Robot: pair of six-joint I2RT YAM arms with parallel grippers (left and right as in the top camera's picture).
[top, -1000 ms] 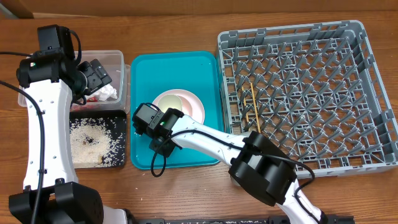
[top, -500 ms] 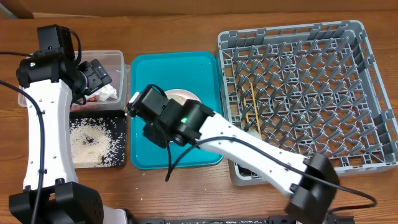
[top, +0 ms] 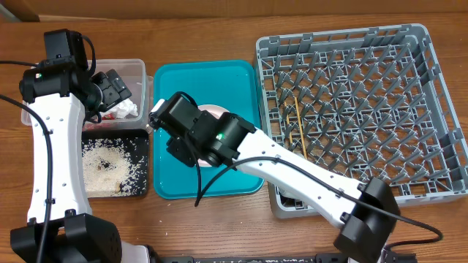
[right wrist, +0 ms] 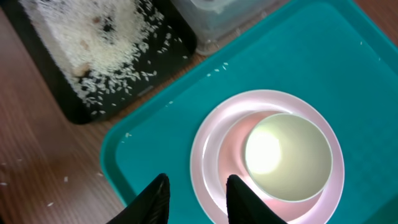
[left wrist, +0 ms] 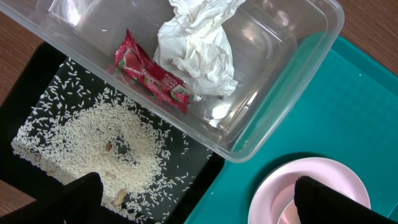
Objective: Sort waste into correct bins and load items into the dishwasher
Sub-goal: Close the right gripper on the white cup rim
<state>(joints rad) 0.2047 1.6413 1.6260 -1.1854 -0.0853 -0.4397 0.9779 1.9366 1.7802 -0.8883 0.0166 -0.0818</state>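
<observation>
Right gripper (right wrist: 198, 200) slightly parted (over plate (right wrist: 210, 148))

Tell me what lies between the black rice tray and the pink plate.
Right wrist view: a strip of wooden table and the teal tray, its rim and floor dotted with stray rice grains, separate the black tray from the pink plate.

Left wrist view:
- Clear tub (left wrist: 280, 106) is seen diagonally across the upper frame. A crumpled white napkin (left wrist: 198, 50) and a red sauce packet (left wrist: 149, 71) are held in it, touching each other.
- Black tray (left wrist: 28, 93) is seen lower left, just beside the tub, with rice (left wrist: 106, 140) heaped at its middle and scattered around.
- Teal tray (left wrist: 323, 124) is seen at right; pink plate (left wrist: 298, 186) is seated on it, lower right, cut off by the frame edge.
- Left gripper (left wrist: 205, 202): dark fingers (left wrist: 81, 198) are seen at both bottom corners, spread wide, nothing between them.
</observation>
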